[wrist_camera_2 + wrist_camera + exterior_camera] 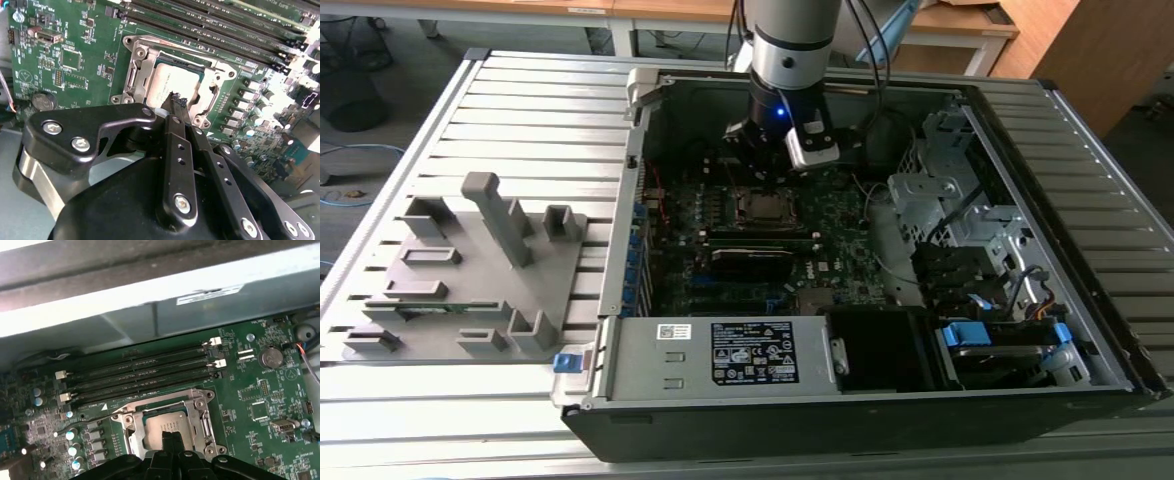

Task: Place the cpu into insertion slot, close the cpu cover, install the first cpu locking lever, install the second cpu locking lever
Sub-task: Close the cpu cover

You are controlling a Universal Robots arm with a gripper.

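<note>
Nearest the lens in the second wrist view loom the jaws, black bars studded with silver screws. They close to a narrow point, fingertips [174,101] side by side with nothing gripped between them. Right under those tips sits the cpu [161,84], lying flat in the insertion slot [133,75] with its dull metal top facing up. The cpu cover [192,59] looks to lie down around the chip as a silver frame. I cannot tell whether the tips touch the metal, nor whether any lever is latched.

In the first wrist view, long black memory slots [140,372] run just beyond the tips, on the far side of the socket. A coin battery [270,357] sits on the green board off to one side of the jaws.

At the exterior view's left, a grey plastic holder [467,270] with upright pegs lies on the slatted table [520,110], well apart from the jaws. Next is the open computer case [624,250], lying on its side. The arm [790,40] stands over it from above, with the jaws above the socket in the middle of the board. A labelled power supply box [720,355] fills the case's near edge, well short of the jaws. At the exterior view's right, a silver drive cage [947,200] stands beside them.
</note>
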